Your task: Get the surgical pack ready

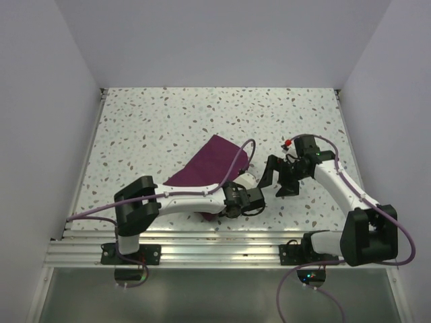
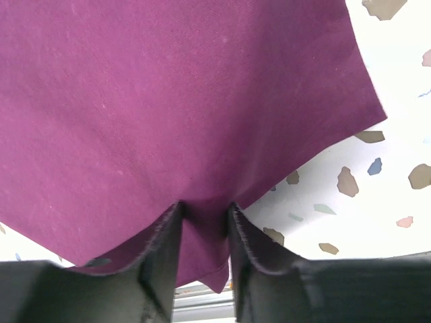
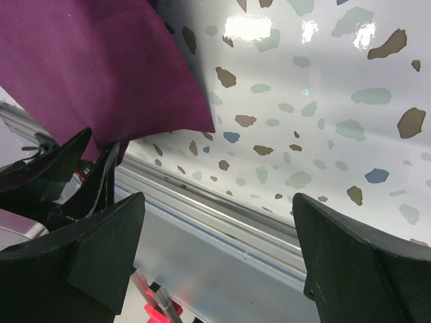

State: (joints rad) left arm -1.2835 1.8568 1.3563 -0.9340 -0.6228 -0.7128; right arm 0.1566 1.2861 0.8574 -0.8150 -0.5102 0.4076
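Task item: the surgical pack (image 1: 212,165), seen as a dark purple cloth, is lying on the speckled desk (image 1: 155,121), left of centre, with one corner pointing toward the far wall.
Pack contents: the cloth is showing only its purple surface; whether anything is lying inside cannot be told.
Left claw (image 2: 205,212): it is closing on a fold of the cloth at the near edge, with both fingers (image 2: 165,249) still a little apart.
Cloth at the grip: the fabric is bunching up between the fingers, and a short flap is hanging below them.
Right claw (image 3: 217,202): it is standing spread wide, holding nothing, and hovering over bare desk just beside the cloth's near corner.
Relative position: the two claws are sitting close together, the right one facing the left.
Desk edge: the aluminium rail (image 3: 222,215) is running along the near side.
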